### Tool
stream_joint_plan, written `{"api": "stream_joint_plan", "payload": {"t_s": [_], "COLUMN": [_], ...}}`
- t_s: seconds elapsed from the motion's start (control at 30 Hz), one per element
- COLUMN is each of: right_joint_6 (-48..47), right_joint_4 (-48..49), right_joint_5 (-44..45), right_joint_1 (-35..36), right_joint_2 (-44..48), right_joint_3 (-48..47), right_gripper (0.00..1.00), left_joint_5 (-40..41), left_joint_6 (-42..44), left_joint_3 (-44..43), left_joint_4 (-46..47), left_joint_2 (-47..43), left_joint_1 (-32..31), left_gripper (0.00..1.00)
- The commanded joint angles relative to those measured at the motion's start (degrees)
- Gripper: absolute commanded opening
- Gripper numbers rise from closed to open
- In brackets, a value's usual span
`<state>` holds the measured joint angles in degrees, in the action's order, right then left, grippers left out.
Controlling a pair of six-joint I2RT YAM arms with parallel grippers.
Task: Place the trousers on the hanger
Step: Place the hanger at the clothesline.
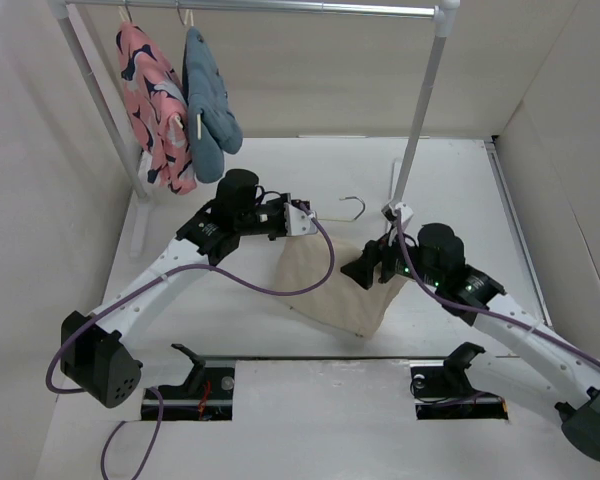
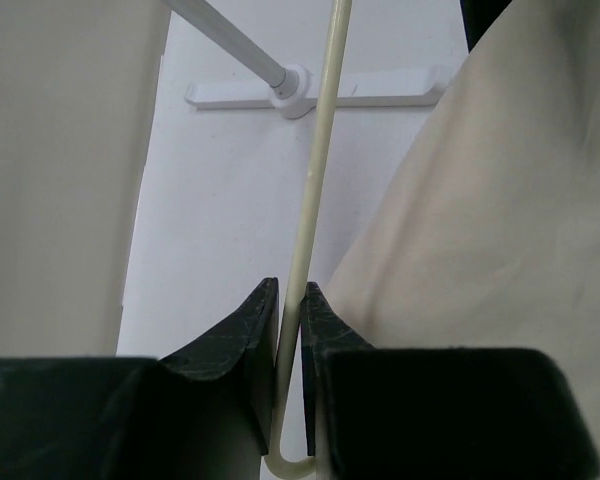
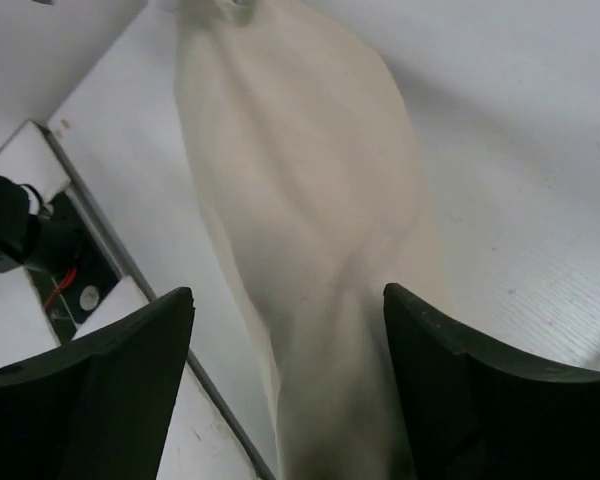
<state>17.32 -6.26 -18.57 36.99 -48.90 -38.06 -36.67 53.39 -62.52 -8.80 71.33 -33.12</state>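
Bright, even white light with soft shadows; both wrist views blur at near range.

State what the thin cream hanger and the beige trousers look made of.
Thin cream hanger: a smooth, slightly glossy round rod bent at its end, so likely coated wire or plastic; wood seems unlikely. Large beige trousers: soft matte cloth, possibly cotton, hanging in loose folds.
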Motion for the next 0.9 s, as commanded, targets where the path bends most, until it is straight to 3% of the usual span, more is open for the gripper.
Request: {"api": "stream_joint_plan", "payload": {"t_s": [0.0,0.13,0.2,0.27,0.43,0.7,0.73,0.8,0.83,0.87], "right_joint_6": [-3.2,-5.1,-5.7,-7.4,-14.0,-19.3,-19.3,-19.3,-18.7,-18.7], "right_joint_4": [-10.2,-14.7,-15.9,-17.1,-23.4,-27.6,-27.1,-26.2,-25.5,-25.5], "right_joint_5": [4.5,10.5,13.5,15.4,17.4,13.7,13.7,12.5,12.0,11.2], "right_joint_1": [0.9,0.9,1.4,1.4,1.4,1.4,1.4,1.4,1.4,1.4], "right_joint_2": [-1.7,-1.7,-1.7,-1.7,-5.6,-10.1,-9.3,-8.8,-8.8,-8.8], "right_joint_3": [-4.6,-8.2,-10.3,-12.7,-20.7,-21.1,-20.4,-20.4,-20.4,-20.4], "right_gripper": [0.83,0.86,0.97,1.00,1.00,0.98,0.95,0.79,0.55,0.55], "left_joint_5": [-0.5,-0.5,-1.1,-2.1,-4.8,-4.8,-5.3,-6.2,-6.2,-6.2], "left_joint_6": [-4.3,-2.9,-1.6,0.7,3.0,-3.2,-3.7,-4.2,-5.4,-6.4], "left_joint_3": [-4.7,-4.7,-4.7,-4.7,-5.2,-7.0,-7.5,-7.5,-7.5,-7.5], "left_joint_4": [10.9,11.5,11.5,10.9,9.2,12.7,12.7,12.7,13.2,13.2], "left_joint_2": [-3.9,-3.9,-3.9,-4.5,-5.7,-5.7,-5.7,-5.7,-6.2,-6.2], "left_joint_1": [0.8,0.8,0.8,0.8,0.8,1.8,2.4,2.5,2.5,2.5], "left_gripper": [0.00,0.00,0.00,0.00,0.00,0.00,0.00,0.00,0.00,0.00]}}
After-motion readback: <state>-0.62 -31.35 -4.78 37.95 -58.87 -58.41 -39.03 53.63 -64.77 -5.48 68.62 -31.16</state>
